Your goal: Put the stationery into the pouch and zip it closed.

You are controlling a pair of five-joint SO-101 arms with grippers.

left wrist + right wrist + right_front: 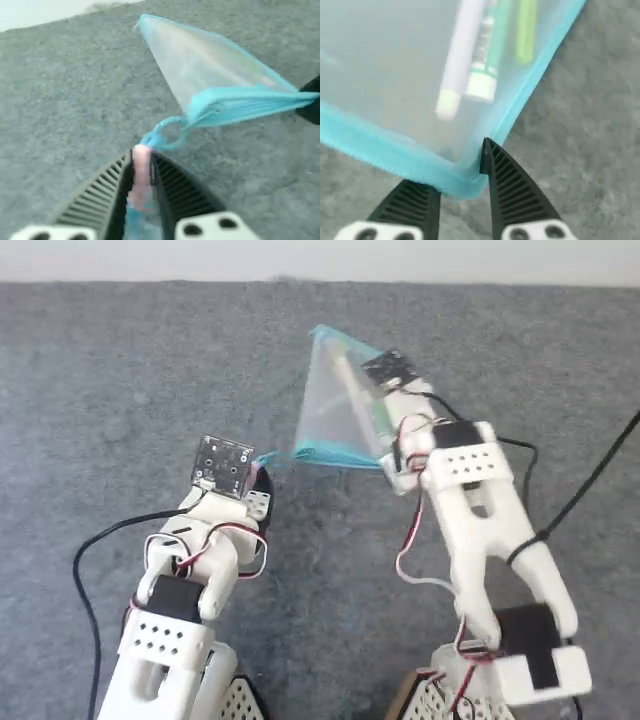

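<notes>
Translucent pouch [335, 400], blue zip edge, held taut over grey mat [100, 370] for zipping. Clamped at one corner by right gripper [457, 167] as anchor. Pinched at zip pull [141, 175], opposite end of pouch, by left gripper [142, 154], jaws tight. Already loaded with pens [462, 55].

Translucent flat pouch [335, 405] with light-blue trim, pulled taut into a triangular shape. Bunched zip edge [245, 102] stretched in a line between two held points. Inside, side by side against the wall: white pen [460, 55], green-and-white stick [489, 55], yellow-green stick [526, 30]. At one end, pink pull tab [141, 185] on blue cord loop [167, 132], clamped in left gripper [141, 154]. Opposite corner clamped in right gripper [452, 167].
</notes>
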